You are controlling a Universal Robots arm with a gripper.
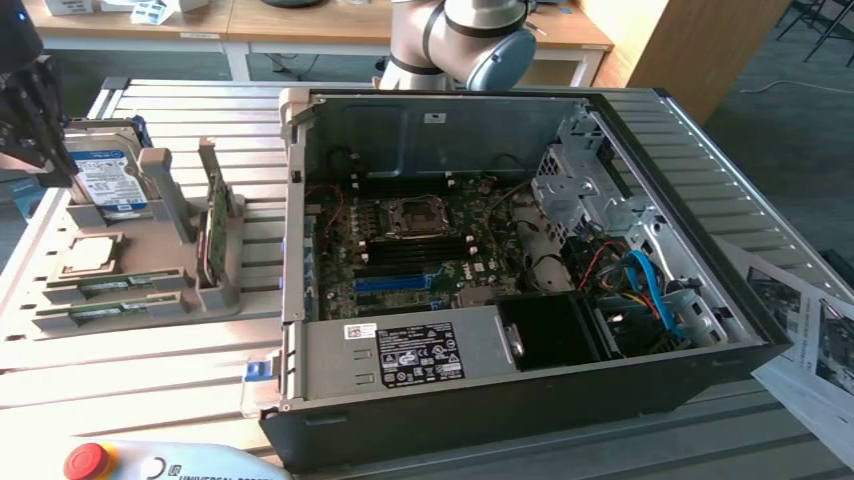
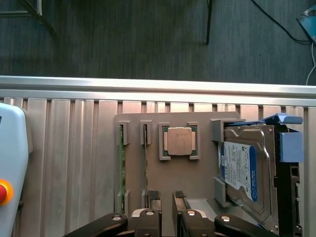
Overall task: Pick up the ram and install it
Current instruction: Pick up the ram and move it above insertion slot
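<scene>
The gripper [image 1: 38,150] hangs at the upper left of the exterior view, above the far end of a grey tray [image 1: 174,300], and its jaws stand apart with nothing between them. In the wrist view the gripper [image 2: 167,198] shows two black fingers [image 2: 153,205] with bare tray [image 2: 197,182] visible in the gap. The first ram stick [image 1: 114,285] sits on its edge in a slot of the tray at the exterior view's left, just beside a square silver processor [image 1: 87,255]. The second ram stick [image 1: 107,313] lies in the next slot, closer to the tray's near edge. From the wrist, the first ram stick [image 2: 145,158] runs just beside one finger, and the second ram stick [image 2: 121,168] lies parallel on its far side from the processor [image 2: 179,140]. A hard drive [image 1: 107,180] with a blue label stands in the tray, and a green card [image 1: 214,225] stands upright beside it. The open computer case [image 1: 534,385] fills the middle of the exterior view, well apart from the sticks, on a slatted metal table [image 1: 134,370].
</scene>
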